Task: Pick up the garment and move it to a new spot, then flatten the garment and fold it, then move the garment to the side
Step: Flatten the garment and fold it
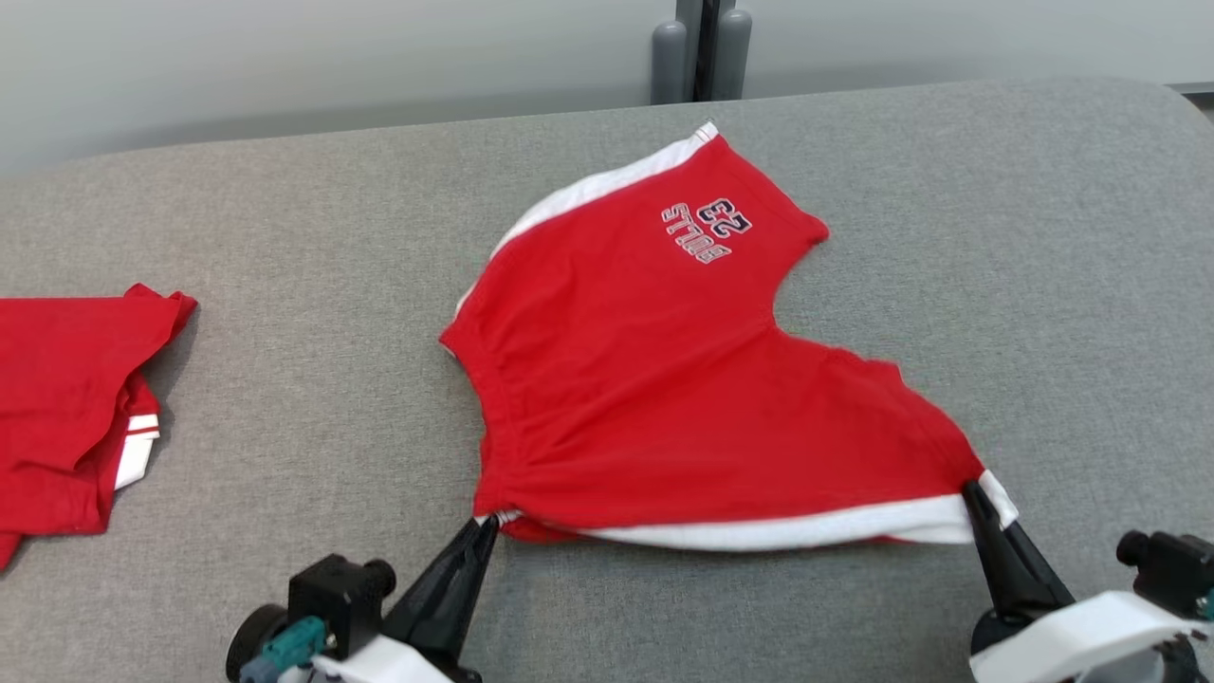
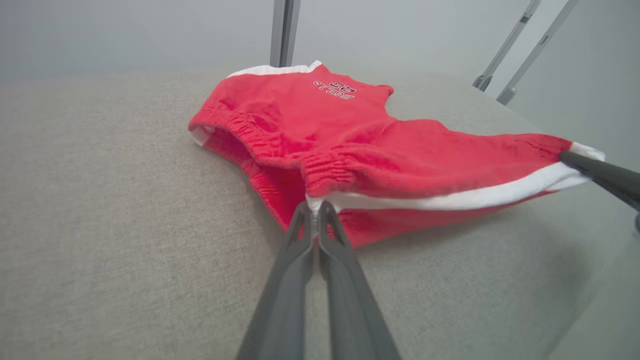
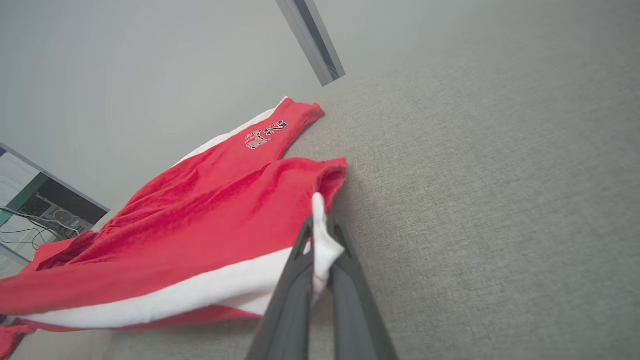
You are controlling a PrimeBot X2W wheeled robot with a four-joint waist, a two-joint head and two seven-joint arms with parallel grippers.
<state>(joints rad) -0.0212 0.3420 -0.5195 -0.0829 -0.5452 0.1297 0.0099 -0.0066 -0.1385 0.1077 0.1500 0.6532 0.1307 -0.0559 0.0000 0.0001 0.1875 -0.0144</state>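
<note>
Fig. 1. My left claw (image 1: 486, 526) is clenched on the elastic waistband corner of the red Bulls shorts (image 1: 664, 379), at one end of their white side stripe. My right claw (image 1: 975, 495) pinches the leg-hem end of the same stripe. The striped edge spans between both claws, slightly raised. The rest of the shorts fans out ahead of my fingertips over the grey fabric surface (image 1: 285, 237). A second red garment (image 1: 57, 398) lies well apart, beyond my left claw's outer side.

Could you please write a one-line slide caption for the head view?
Left claw and right claw each pinch a near corner of the red shorts, spread on the grey surface.
</note>
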